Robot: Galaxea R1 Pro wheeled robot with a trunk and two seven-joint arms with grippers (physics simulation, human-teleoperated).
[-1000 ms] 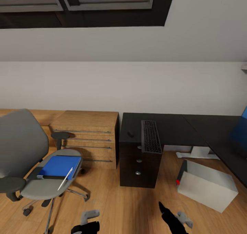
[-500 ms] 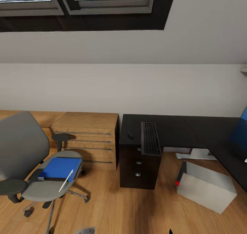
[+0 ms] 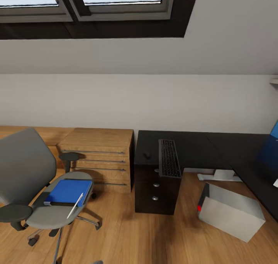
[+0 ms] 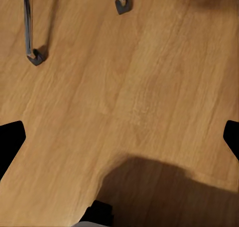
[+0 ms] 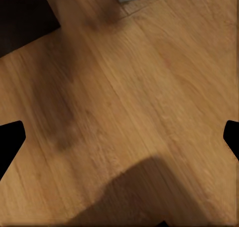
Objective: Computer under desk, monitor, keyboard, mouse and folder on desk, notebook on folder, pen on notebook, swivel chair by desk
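Folder [image 3: 68, 191] lies flat on the swivel chair [image 3: 36, 183] seat at my near left, pen [image 3: 75, 206] across its near corner. Right of the chair, keyboard [image 3: 169, 158] and mouse [image 3: 146, 155] rest on the desk [image 3: 200, 148]; computer [image 3: 231, 210] lies tipped on the floor. My left fingertips [image 4: 10, 142] and right fingertips [image 5: 10, 140] stand wide apart, holding nothing.

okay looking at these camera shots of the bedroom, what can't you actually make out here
- Monitor: head view, cut off by the right edge; just a blue sliver shows.
- Notebook: none can be told apart from the folder on the swivel chair.
- Mouse: head view, too small for detail.
- Both wrist views: fingertips sit at the edges, wide apart, nothing between them.
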